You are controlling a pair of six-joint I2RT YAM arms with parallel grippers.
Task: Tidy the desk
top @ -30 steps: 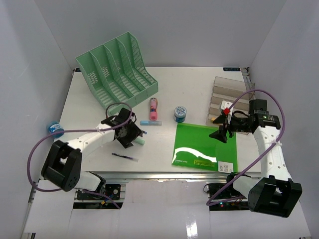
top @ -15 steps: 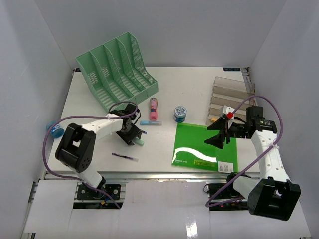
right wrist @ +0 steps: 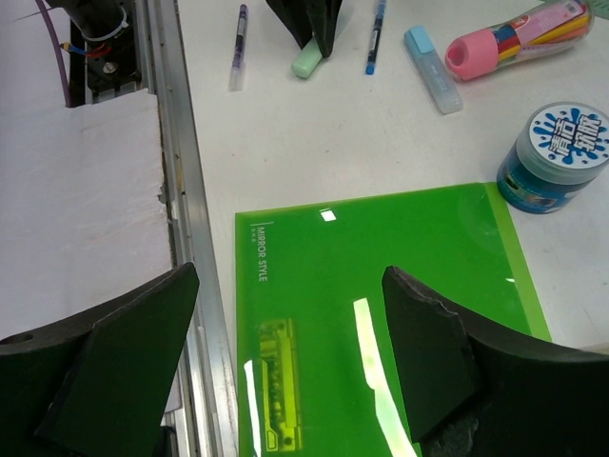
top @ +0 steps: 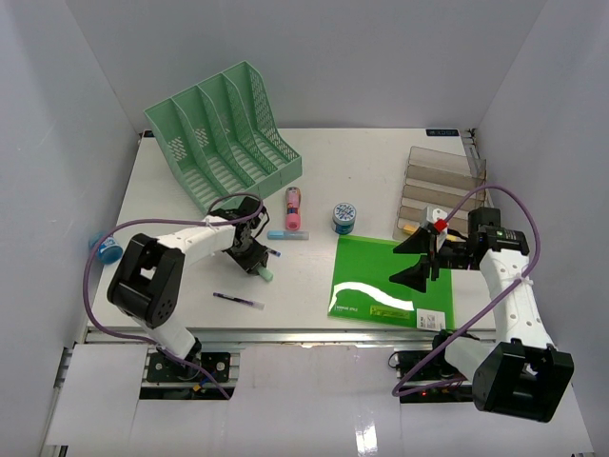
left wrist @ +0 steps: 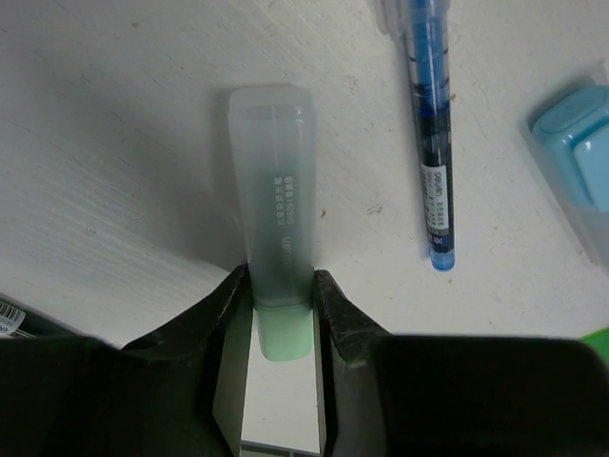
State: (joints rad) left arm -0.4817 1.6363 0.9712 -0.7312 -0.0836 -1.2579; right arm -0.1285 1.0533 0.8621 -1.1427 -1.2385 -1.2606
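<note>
Front edge: silver rail [top: 314, 331] bounds the desk [top: 381, 162], a white top that fills the floor of the grey-walled enclosure, with both arm bases at its near side. Just behind the rail, left of centre, lies 1 dark pen [top: 238, 300]. Right of centre, a glossy green folder [top: 366, 271] lies flat, its near edge close to the rail. Right gripper [top: 407, 261] hovers over the folder's right half; its 2 fingers are spread wide with nothing between them, only folder surface visible in the gap. Further back on the left, the left gripper [left wrist: 283, 290] is down at the desk surface, its 2 fingers pressed against both sides of a mint highlighter [left wrist: 276, 190]; the clear cap end sticks out beyond the fingertips and the highlighter lies flat on the desk. Just beside it, apart, lies 1 blue pen [left wrist: 430, 133], and past that a light-blue marker [top: 287, 234]. Behind the marker is a pink pencil tube [top: 294, 208]; to its right, near the folder's far-left corner, stands a round blue tin [top: 344, 218]. Far left: mint file rack [top: 224, 133], set at an angle. Far right: clear tiered organiser [top: 442, 181]. A small blue item [top: 105, 248] sits off the desk's left edge; kind not clear.
</note>
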